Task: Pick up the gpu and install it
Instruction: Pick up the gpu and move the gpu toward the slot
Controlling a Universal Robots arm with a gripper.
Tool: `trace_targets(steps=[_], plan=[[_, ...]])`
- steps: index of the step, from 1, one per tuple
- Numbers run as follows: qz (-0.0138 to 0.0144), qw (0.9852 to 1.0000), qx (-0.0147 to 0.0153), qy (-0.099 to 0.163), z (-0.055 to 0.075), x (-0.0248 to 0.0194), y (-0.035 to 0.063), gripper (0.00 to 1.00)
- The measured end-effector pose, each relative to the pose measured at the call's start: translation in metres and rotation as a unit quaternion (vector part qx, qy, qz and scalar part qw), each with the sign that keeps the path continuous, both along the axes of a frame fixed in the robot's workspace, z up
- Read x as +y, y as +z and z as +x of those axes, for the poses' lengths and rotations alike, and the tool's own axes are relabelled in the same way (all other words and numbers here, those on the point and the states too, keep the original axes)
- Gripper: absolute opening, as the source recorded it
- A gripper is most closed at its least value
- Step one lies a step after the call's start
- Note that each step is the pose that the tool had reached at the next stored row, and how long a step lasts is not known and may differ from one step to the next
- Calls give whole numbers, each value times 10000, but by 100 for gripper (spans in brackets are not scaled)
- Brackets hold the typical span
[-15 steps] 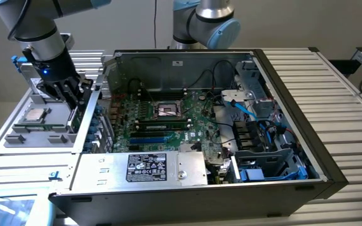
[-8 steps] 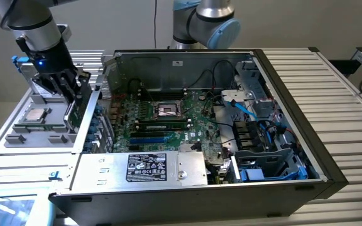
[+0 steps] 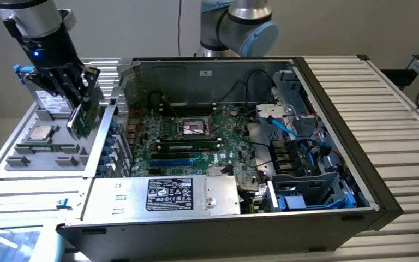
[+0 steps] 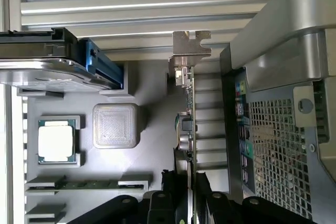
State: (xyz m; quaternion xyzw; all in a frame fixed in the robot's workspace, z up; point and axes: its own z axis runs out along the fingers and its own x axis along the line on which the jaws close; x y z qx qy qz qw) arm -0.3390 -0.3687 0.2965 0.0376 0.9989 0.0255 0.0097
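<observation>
One slatted metal counter (image 3: 395, 103) carries an open computer case (image 3: 340, 218) lying on its side, motherboard (image 3: 195, 150) facing up. The Universal Robots arm (image 3: 239, 27) rises behind the case and reaches across to the exterior view's left. Its wrist points straight down over a grey parts tray (image 3: 20, 161) that sits just beside the case's outer wall.

Inside the case, nearest the camera, the silver power supply (image 3: 122, 199) bears a black label (image 3: 169, 195) with white print too small to read. On the tray, the hard drive (image 3: 49, 101) stands on edge in a blue carrier and shows a pale label, also unreadable.

The gpu (image 3: 84, 117) hangs on edge over the tray, between the hard drive and the case wall. It shows as a thin green circuit board, seen edge-on in the wrist view (image 4: 189, 129), with a notched metal bracket (image 4: 190, 45) at the end away from the grip. Whether its lower edge clears the tray cannot be told.

The tool (image 3: 78, 98) is clamped on the gpu, its black fingers (image 4: 160, 203) pressing either face of the board.

A CPU (image 4: 55, 140) lies flat in its tray holder and a RAM stick (image 4: 86, 184) stands on edge between two others.
</observation>
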Motion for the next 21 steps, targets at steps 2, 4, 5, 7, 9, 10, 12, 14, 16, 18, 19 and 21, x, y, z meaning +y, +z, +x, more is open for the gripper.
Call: trace_targets(steps=[2,4,5,7,9,10,12,14,16,18,19,21], plan=[[0,10000,0,0,0,0,91,28],[0,10000,0,1,0,0,181,28],[0,10000,0,1,0,0,226,28],[-1,10000,0,0,0,0,319,28],[-1,10000,0,0,0,0,410,28],[-1,10000,0,1,0,0,455,28],[-2,10000,1,1,0,0,548,28],[-2,10000,0,1,0,0,638,28],[-2,10000,0,1,0,-1,727,28],[-2,10000,0,0,0,-1,800,28],[-2,10000,-1,1,0,-1,832,28],[-2,10000,0,0,0,-1,922,28]])
